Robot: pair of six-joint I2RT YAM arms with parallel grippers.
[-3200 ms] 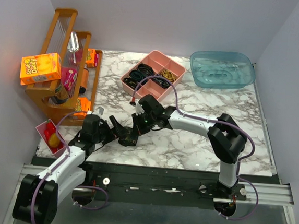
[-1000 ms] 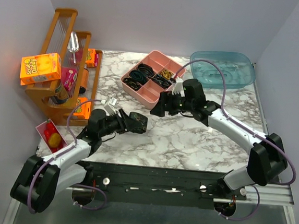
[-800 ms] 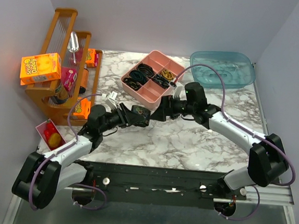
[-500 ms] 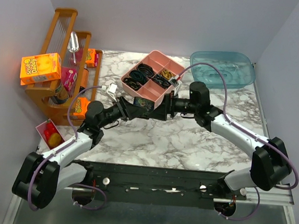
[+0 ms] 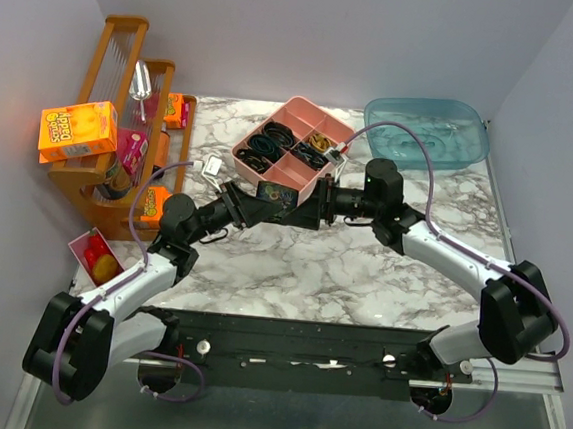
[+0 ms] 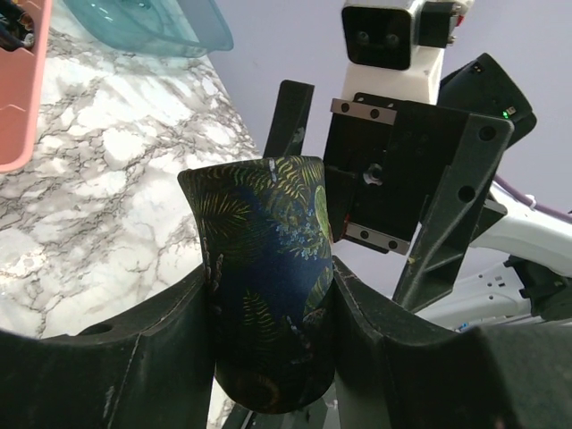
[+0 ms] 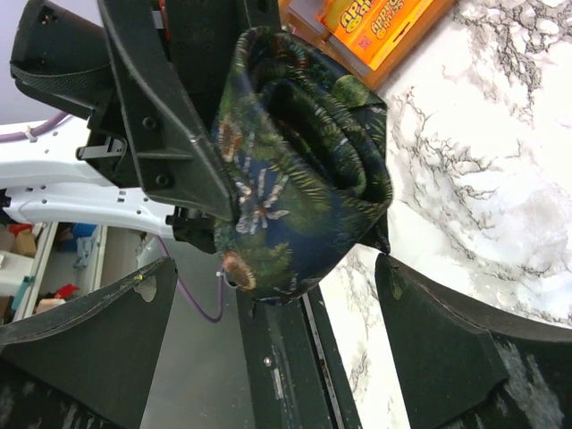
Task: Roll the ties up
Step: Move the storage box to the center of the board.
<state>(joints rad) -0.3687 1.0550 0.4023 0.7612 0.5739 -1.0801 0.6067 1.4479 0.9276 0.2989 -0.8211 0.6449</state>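
Note:
A tie [image 5: 272, 196], dark blue-green with a leaf print, is rolled into a tight bundle and held in the air just in front of the pink tray. My left gripper [image 5: 264, 199] is shut on the roll; in the left wrist view its fingers [image 6: 179, 331] press both sides of the tie [image 6: 268, 259]. My right gripper [image 5: 300, 212] faces it from the right, open. In the right wrist view the tie [image 7: 304, 170] hangs just beyond the wide-apart fingers [image 7: 420, 313], which do not touch it.
A pink divided tray [image 5: 321, 110] with black and yellow band loops stands behind the grippers. A blue tub [image 5: 426, 133] is at the back right. A wooden rack [image 5: 121, 150] with orange boxes stands at the left, a small pink bin [image 5: 95, 258] below it.
My left gripper has carried the rolled tie up and to the right, toward the pink tray. My right gripper has swung left and now faces the roll, open.

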